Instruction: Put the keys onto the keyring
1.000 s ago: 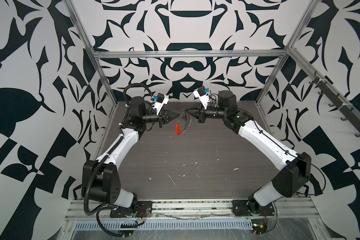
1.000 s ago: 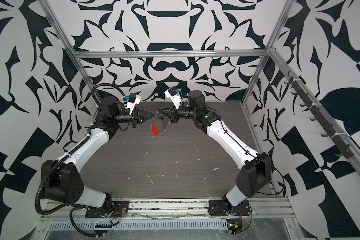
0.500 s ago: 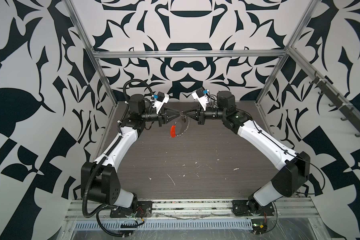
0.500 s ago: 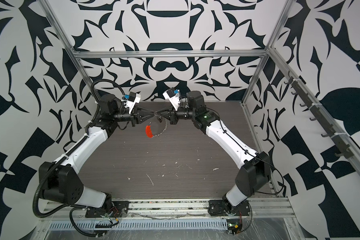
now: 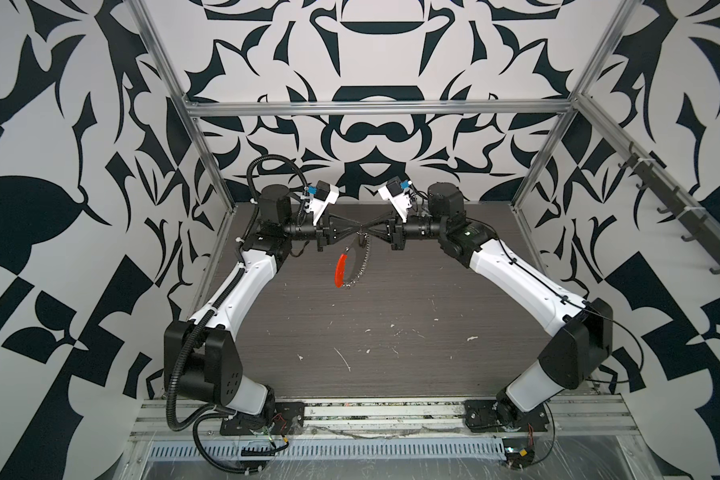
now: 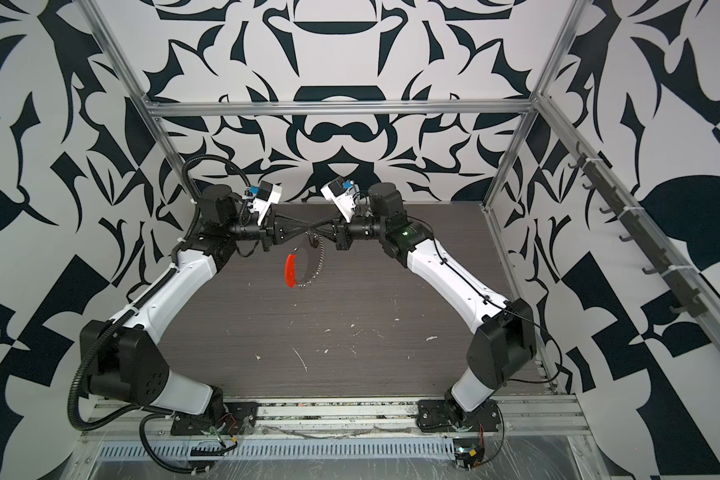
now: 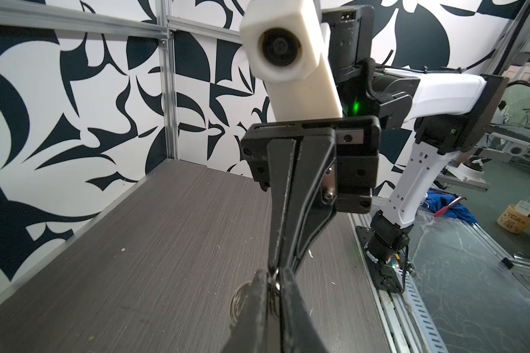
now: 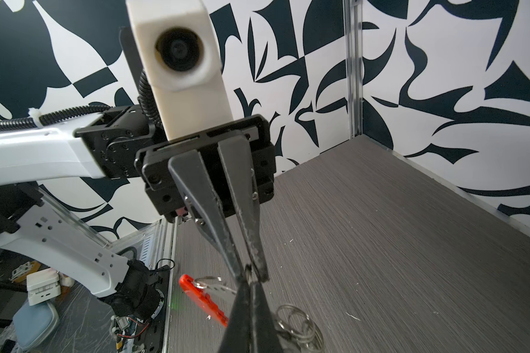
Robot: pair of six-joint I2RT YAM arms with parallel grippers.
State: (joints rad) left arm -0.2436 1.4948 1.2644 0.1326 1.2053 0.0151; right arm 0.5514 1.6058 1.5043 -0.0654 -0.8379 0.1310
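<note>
Now left gripper point(image 5: 361, 230) jaws meeting right gripper point(image 5: 369, 230) jaws, gap closed, keyring point(image 5: 352, 266) hanging

Robotics lab test cell: aluminium frame point(image 5: 375, 109), black-and-white patterned walls point(image 5: 59, 124), rail-bolted left arm point(image 5: 242, 291) and right arm point(image 5: 524, 282).

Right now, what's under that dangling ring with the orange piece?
Bare grey table. The keyring hangs clear above it, held by left gripper and right gripper. The loop itself covers a sliver of tabletop.

Scuffed grey table point(image 5: 412, 365), black-and-white patterned walls point(image 5: 375, 54)
</note>
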